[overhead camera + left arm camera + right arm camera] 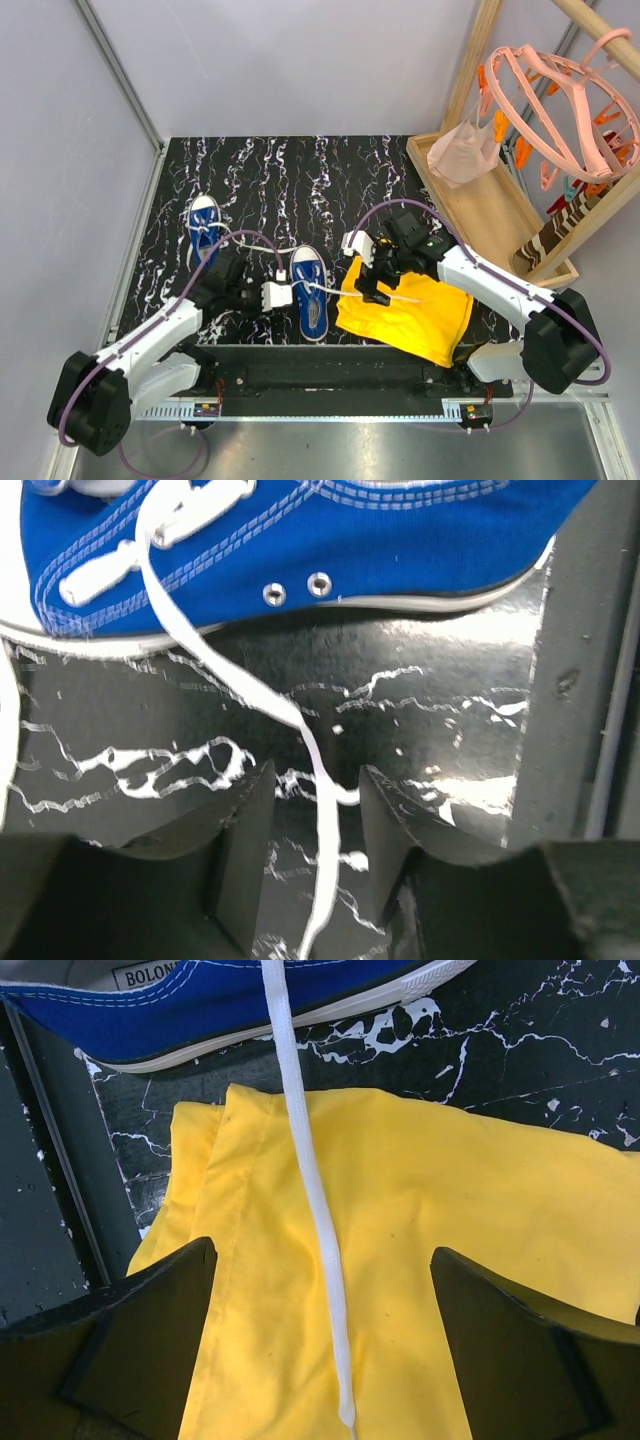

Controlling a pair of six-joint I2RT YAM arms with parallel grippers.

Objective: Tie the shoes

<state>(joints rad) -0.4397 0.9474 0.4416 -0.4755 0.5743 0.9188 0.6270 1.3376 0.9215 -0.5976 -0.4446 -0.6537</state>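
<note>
Two blue shoes lie on the black marbled table: one at the back left (pixel 204 228), one in the middle (pixel 309 290) (pixel 400 540) (pixel 200 1005). My left gripper (pixel 283 292) (pixel 316 770) sits low at the middle shoe's left side. Its fingers are narrowed around a white lace (pixel 232 675), with a gap showing on both sides. My right gripper (pixel 375 290) (pixel 322 1250) is wide open over the yellow cloth (pixel 410 315) (pixel 480 1220). The shoe's other lace (pixel 310 1170) lies on the cloth between its fingers, untouched.
A wooden rack (pixel 480 200) with pink hangers (pixel 560 110) stands at the right. A dark metal rail (pixel 330 375) (pixel 590 660) (pixel 40 1210) runs along the table's near edge. Grey walls close the left and back.
</note>
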